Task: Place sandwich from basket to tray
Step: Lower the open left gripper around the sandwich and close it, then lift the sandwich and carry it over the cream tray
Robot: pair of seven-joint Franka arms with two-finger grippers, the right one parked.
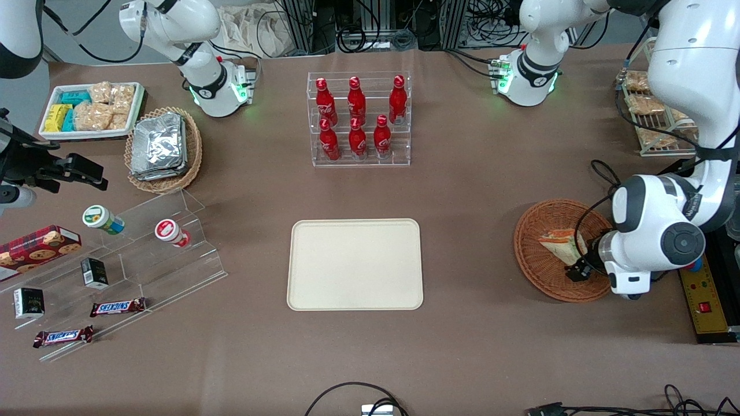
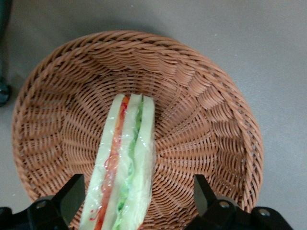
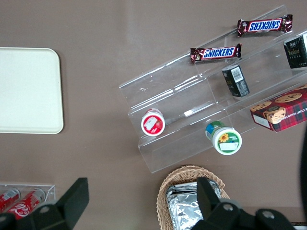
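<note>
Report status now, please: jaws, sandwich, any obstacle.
Gripper open, above basket, jaws over sandwich. Sandwich not lifted. Tray bare, path open.

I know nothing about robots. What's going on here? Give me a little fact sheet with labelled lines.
Job: move the sandwich to the tray
Sandwich: wrapped wedge standing on edge in the basket, red and green filling showing
Basket: round brown wicker, toward the working arm's end of the table
Tray: cream rectangle with nothing on it, mid-table
Hand: above the basket, open, one finger on each side of the sandwich, not yet closed on it
Progress: sandwich not yet lifted
Also on table: rack of red bottles
</note>
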